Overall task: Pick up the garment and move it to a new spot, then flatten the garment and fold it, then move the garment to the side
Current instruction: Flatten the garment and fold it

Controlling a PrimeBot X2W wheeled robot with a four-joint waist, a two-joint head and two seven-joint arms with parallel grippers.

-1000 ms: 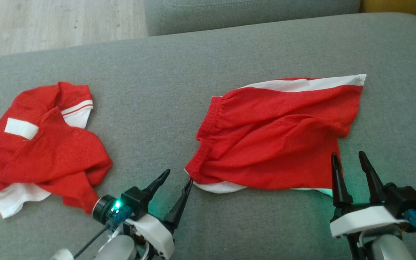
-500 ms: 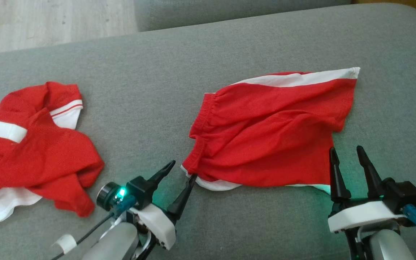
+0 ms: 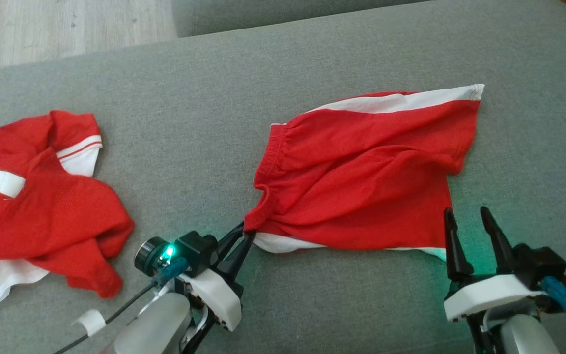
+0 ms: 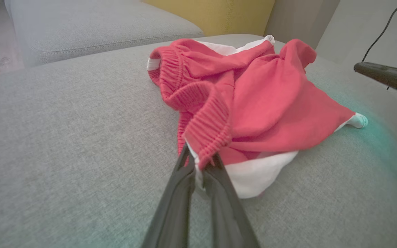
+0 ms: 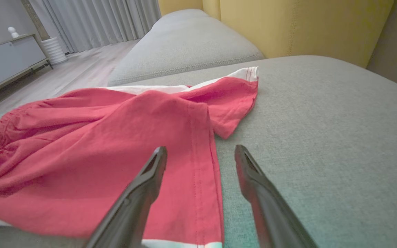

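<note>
Shorts (image 3: 361,182), red with white trim, are what I'm working. They lie rumpled on the grey couch cushion (image 3: 204,113), spread from my left gripper across to my right. Starting at the left, a second red garment (image 3: 42,211) sits well apart on the outer side of my left gripper (image 3: 243,235), and I leave it alone. The left gripper is clamped on the near corner of the elastic waistband (image 4: 207,134). In the left wrist view the ribbed cloth bunches right at the fingertips, with the rest of the shorts piled ahead of them and off to their right. My right gripper (image 3: 466,212) stands with its jaws wide apart, holding nothing, at the opposite near corner. In the right wrist view the leg hem (image 5: 215,179) runs up between the two fingers, red cloth by the left finger and bare cushion by the right. Whether the tips touch the fabric I cannot tell. I judge the step to be getting a two-corner hold before lifting. To do it well I'd ease the right gripper forward and down so the hem sits deep between the fingers, then pinch every layer, the white one beneath included. Then I'd raise both hands together and level, keeping the near edge lightly taut so the shorts hang open rather than twist.
</note>
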